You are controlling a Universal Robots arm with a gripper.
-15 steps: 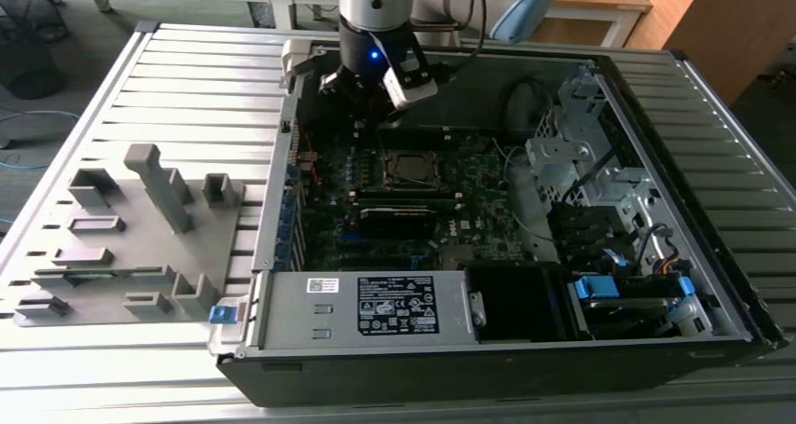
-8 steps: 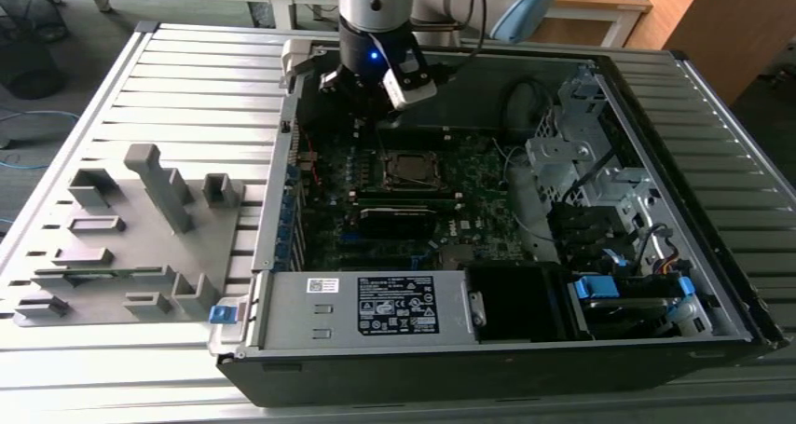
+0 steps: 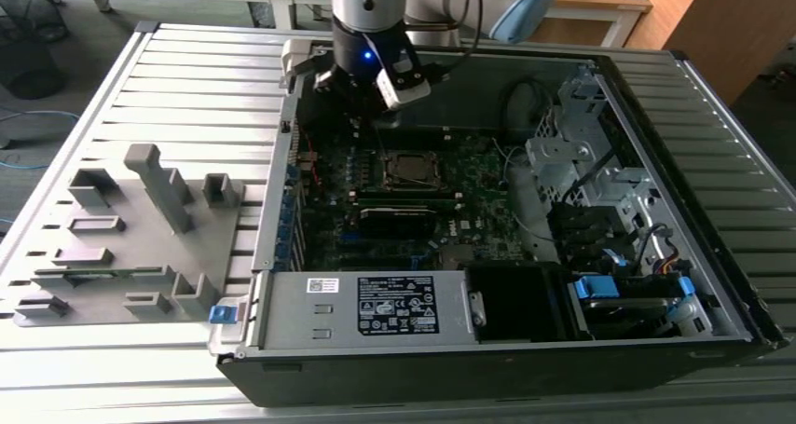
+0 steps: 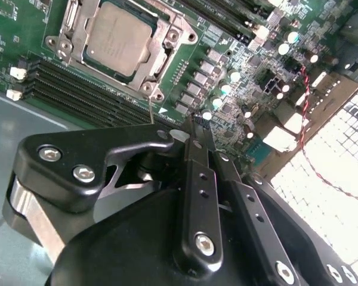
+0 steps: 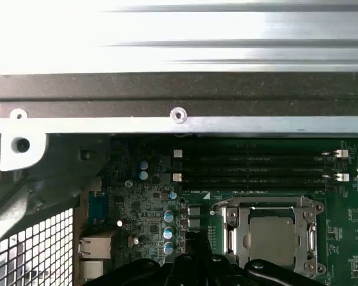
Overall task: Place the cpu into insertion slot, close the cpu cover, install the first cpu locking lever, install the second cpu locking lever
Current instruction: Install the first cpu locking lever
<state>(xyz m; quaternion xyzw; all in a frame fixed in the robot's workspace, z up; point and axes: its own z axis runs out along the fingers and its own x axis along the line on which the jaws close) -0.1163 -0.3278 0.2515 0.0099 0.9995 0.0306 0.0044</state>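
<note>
Beyond the pincer (image 4: 194,126), cpu (image 4: 116,39) under cpu cover (image 4: 161,31)

- Robotics lab or workshop.
- Slatted metal tabletop (image 3: 186,79), mid-frame: opened computer case (image 3: 435,377), grey parts fixture (image 3: 125,256).
- Robot arm (image 3: 371,14), wooden desks (image 3: 603,0), upper edge of frame.
- Wire wastebasket (image 3: 32,19), the exterior view's upper left.

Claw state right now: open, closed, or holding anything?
Claw: closed, with nothing visibly held.
</note>
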